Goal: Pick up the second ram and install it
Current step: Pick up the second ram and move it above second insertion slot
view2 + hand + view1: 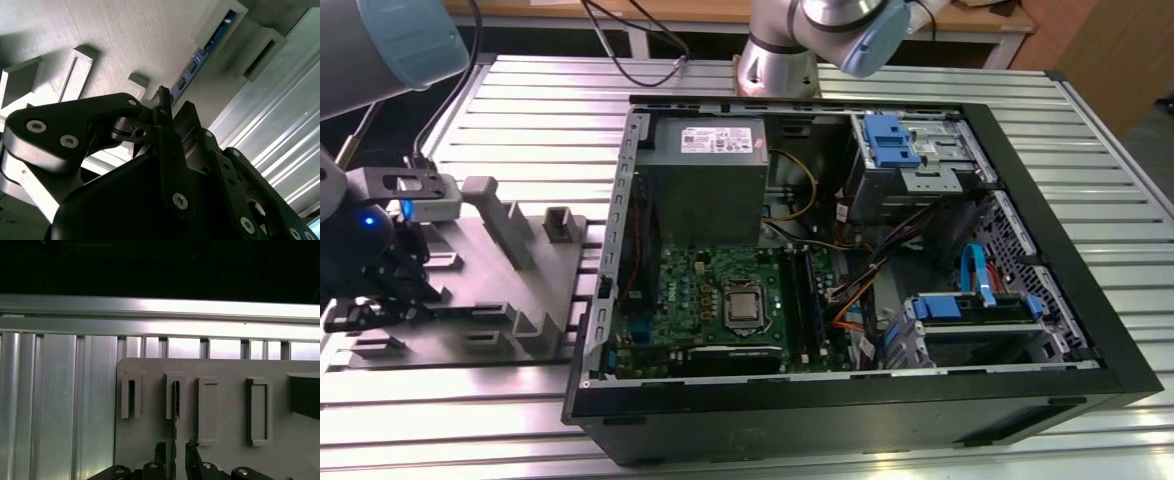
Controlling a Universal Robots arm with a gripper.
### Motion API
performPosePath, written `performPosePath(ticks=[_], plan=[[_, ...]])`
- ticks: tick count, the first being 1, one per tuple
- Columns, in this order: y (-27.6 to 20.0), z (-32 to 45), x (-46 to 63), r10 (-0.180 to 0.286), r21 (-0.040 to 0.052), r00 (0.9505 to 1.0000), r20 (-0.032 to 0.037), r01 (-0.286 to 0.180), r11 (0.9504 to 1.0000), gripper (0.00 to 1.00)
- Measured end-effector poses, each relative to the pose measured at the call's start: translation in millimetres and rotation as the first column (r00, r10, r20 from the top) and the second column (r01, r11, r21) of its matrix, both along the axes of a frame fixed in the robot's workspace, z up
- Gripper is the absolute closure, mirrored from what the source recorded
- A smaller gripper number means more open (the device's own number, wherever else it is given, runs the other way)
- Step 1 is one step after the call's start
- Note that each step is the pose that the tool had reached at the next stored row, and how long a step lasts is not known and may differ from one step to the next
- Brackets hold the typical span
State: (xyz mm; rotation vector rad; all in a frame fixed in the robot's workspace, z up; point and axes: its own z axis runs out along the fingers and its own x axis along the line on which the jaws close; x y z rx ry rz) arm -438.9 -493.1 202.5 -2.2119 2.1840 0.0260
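The second ram, a thin dark-blue circuit-board strip, stands on edge in a narrow slot of the flat grey plastic holder tray. In the second wrist view its blue edge peeks out of that slot. The black two-finger gripper sits right over it with the fingers a little apart, one on each side of the strip. I can see a sliver of gap on both sides, so it's not clamped.

The tray lies on a ribbed aluminium slat table, at about 9 o'clock from the open black PC tower case in the exterior view. Inside the case there's a green motherboard and, at 12 o'clock from it, a grey power-supply box with a pale label; I can't make out the print. A wooden bench runs behind.
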Motion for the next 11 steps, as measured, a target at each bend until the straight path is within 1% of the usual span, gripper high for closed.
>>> performPosePath(ticks=[4,9,11], plan=[[0.1,-4.5,-0.6,0.0,0.0,1.0,0.0002,0.0,1.0,0.71],[0.1,-5.1,-0.6,0.0,0.0,1.0,0.0002,0.0,1.0,0.71],[0.1,-3.8,-0.6,0.0,0.0,1.0,0.0002,0.0,1.0,0.71]])
